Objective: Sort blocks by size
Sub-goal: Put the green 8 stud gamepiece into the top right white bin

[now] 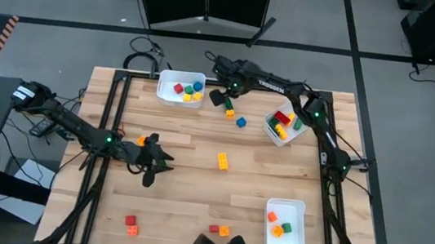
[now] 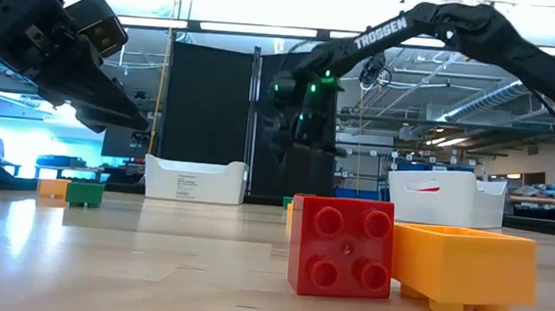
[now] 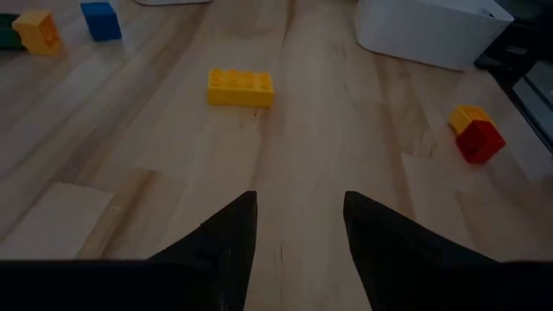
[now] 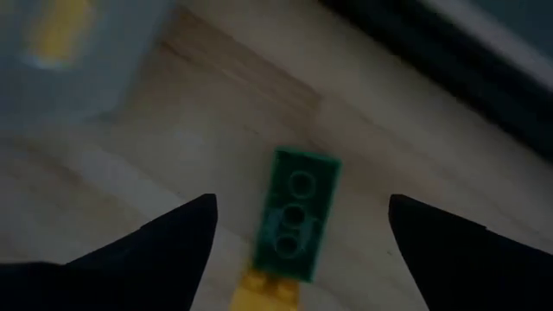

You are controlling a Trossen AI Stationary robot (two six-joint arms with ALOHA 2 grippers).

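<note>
Nearest the low camera: red two-by-two brick (image 2: 341,248) on its side, studs facing the lens, touching an orange brick (image 2: 464,268) at its 3 o'clock. In the high view, same pair (image 1: 219,231) near the table's 6 o'clock edge; second red-and-orange pair (image 1: 132,226) at about 7 o'clock.

Near-right bin (image 1: 287,229) at 5 o'clock, holding orange and green bricks.

Left gripper (image 1: 155,164) at 9 o'clock from table centre, low over bare wood, fingers (image 3: 226,242) parted and empty. Small orange block (image 1: 141,140) just beside that arm. Yellow long brick (image 1: 222,161) near table centre, flat, well apart from the left fingertips.

Blue cube (image 1: 240,122) at 12 o'clock from centre.

Right gripper (image 1: 222,98) at far centre, jaws spread wide, released, holding nothing. Green brick (image 4: 298,212) lying hollow side up between and beyond its fingers, a yellow block (image 4: 267,290) touching one end; same two in the high view (image 1: 229,109).

Far-left bin (image 1: 181,87) at 11 o'clock with red, blue, yellow, green bricks. Right-hand bin (image 1: 284,123) at 1 o'clock, tilted, with red, yellow, green bricks.
</note>
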